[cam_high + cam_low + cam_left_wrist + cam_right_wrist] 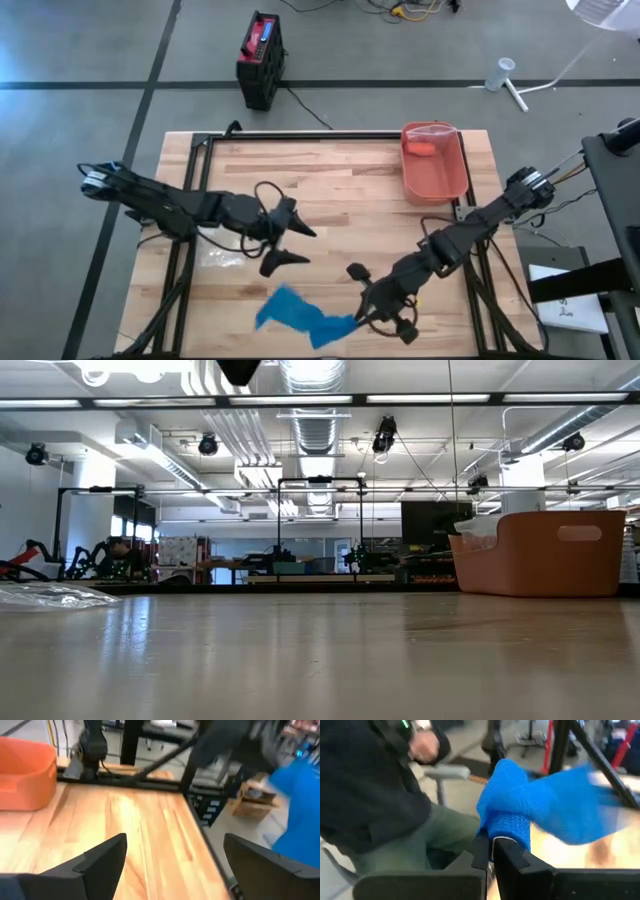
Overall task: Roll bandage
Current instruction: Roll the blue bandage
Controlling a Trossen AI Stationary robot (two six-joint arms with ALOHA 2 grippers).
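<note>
A: Blue bandage (300, 317) hangs in the air near the front edge of the wooden surface (330, 190), mostly unrolled, one end rolled up and clamped in the right tool (362, 315).

B: So the roll has only begun?

A: I judge so. In the right wrist view a small tight coil sits between the clenched fingers (482, 852) while a long loose tail trails off toward the right.

B: And the left tool (292, 243)?

A: Released, fingers spread wide, grasping nothing, hovering over the middle of the surface just behind the tail.

B: Anything in the way?

A: Not much. An orange bin (434, 160) stands at the back right corner, well apart. A clear plastic wrapper (222, 259) lies near the left edge. A person (375, 795) sits beyond the front edge.
</note>
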